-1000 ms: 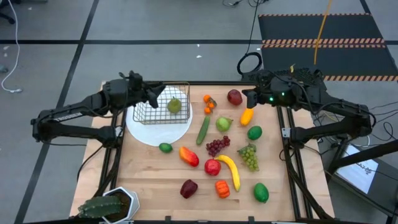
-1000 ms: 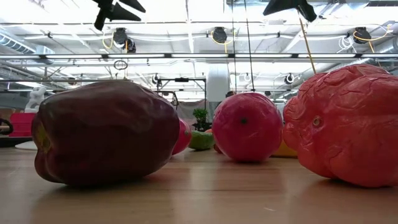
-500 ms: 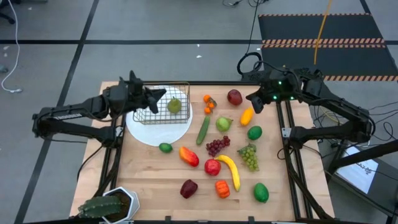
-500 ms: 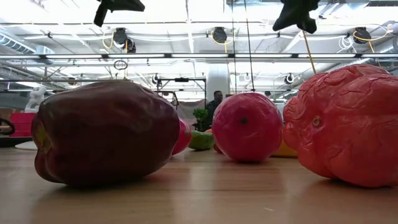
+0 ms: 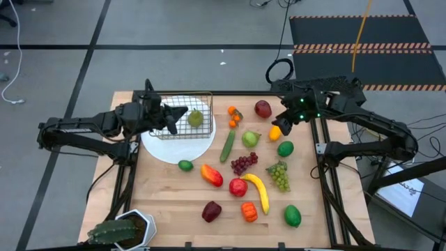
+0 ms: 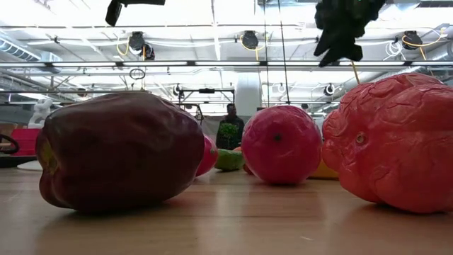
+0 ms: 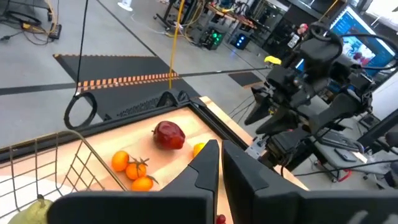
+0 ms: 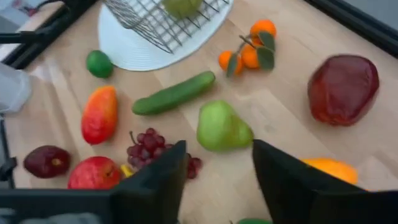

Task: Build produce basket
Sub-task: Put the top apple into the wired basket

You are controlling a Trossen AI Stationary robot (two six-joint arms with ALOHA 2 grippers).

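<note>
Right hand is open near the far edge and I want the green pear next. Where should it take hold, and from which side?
Come straight down on the green pear and pinch its wide lower body, not the narrow neck. It lies on its side, with grapes close at its wide end and the cucumber alongside, so set the right hand across its width, where bare board shows.
</note>
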